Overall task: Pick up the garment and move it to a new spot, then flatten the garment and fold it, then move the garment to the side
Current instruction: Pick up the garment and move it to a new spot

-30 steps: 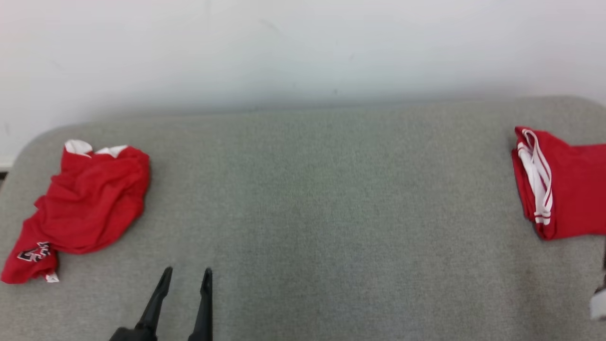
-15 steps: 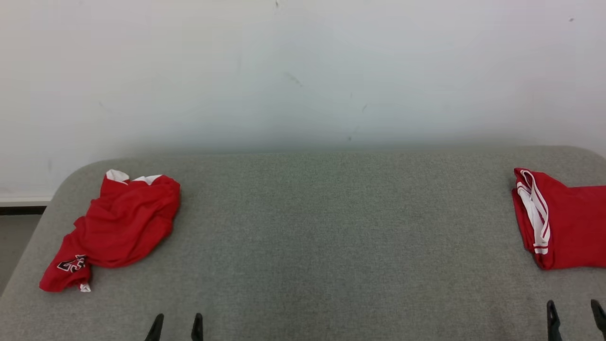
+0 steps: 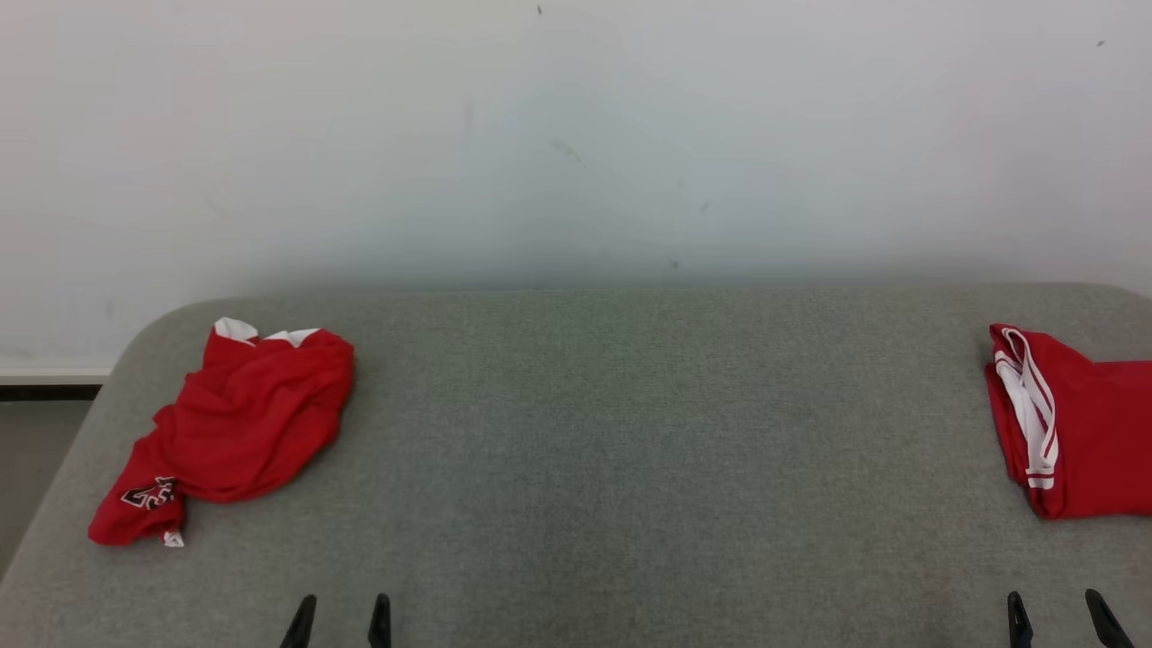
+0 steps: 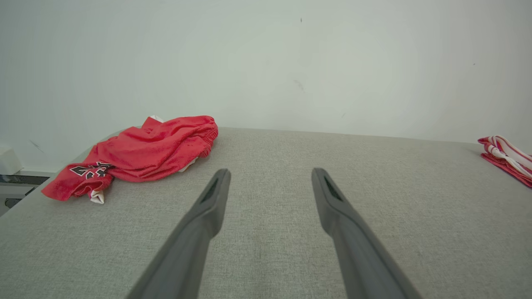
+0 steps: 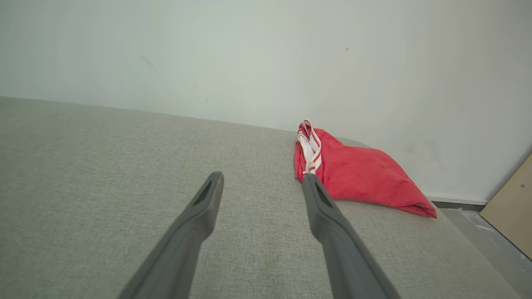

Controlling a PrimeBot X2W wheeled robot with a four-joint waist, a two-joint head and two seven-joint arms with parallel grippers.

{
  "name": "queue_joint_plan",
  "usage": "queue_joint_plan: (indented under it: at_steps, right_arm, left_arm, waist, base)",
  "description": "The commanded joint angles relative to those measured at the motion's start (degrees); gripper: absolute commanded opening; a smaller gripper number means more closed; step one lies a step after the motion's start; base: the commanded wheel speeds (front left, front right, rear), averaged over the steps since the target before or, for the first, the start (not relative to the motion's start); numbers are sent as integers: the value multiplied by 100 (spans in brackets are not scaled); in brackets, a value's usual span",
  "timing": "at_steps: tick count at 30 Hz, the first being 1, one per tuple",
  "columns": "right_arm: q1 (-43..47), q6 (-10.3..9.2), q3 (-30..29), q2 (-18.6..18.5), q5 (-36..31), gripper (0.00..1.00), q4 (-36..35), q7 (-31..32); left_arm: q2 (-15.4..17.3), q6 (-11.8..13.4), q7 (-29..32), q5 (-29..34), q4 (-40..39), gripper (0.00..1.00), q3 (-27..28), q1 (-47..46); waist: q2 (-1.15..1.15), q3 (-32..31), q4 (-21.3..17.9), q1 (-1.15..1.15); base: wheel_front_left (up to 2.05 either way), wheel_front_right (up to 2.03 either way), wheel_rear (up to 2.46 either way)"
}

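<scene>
The step in hand looks like the opening one: picking up the crumpled red garment (image 3: 229,423). It lies bunched at the far left of the grey padded table (image 3: 630,432), well apart from both grippers. The left gripper (image 3: 344,616) sits at the near edge, to the right of that garment, its 2 fingers spread with nothing between them. The right gripper (image 3: 1055,616), at the near right, is likewise spread and empty. A folded red garment (image 3: 1080,423) with white trim lies at the far right and seems already dealt with.

Next, the left arm needs to reach left and farther away, lower onto a raised fold, and close on it.

In the head view the folded red garment is cut off at the right edge. What the black-and-white print at the crumpled garment's near end says or shows can't be told from these views. The piece may be a pair of shorts, but the bunching hides its shape.
</scene>
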Motion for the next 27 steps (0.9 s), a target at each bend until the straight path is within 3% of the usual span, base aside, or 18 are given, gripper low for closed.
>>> queue_joint_plan:
  at_steps: [1,8,20,27]
  right_arm:
    - [-16,-14,-8,-9,48,100,4,-15]
    - [99,-15,129,-6,163,100,-35,-14]
    - [54,-14,520,-6,409,100,76,-14]
    - [-41,-15,721,-9,467,100,137,-15]
  left_arm:
    - [17,18,2,-65,-22,100,3,-16]
    - [17,1,2,-2,1,100,-16,-58]
    - [18,-48,2,85,2,100,154,157]
    - [17,-82,2,25,-84,100,313,235]
  waist:
    - [0,5,71,1]
    - [0,-30,606,1]
    - [0,-229,2184,1]
    - [0,-248,2394,1]
  base:
    - [0,0,0]
    - [0,0,0]
    - [0,0,0]
    - [0,0,0]
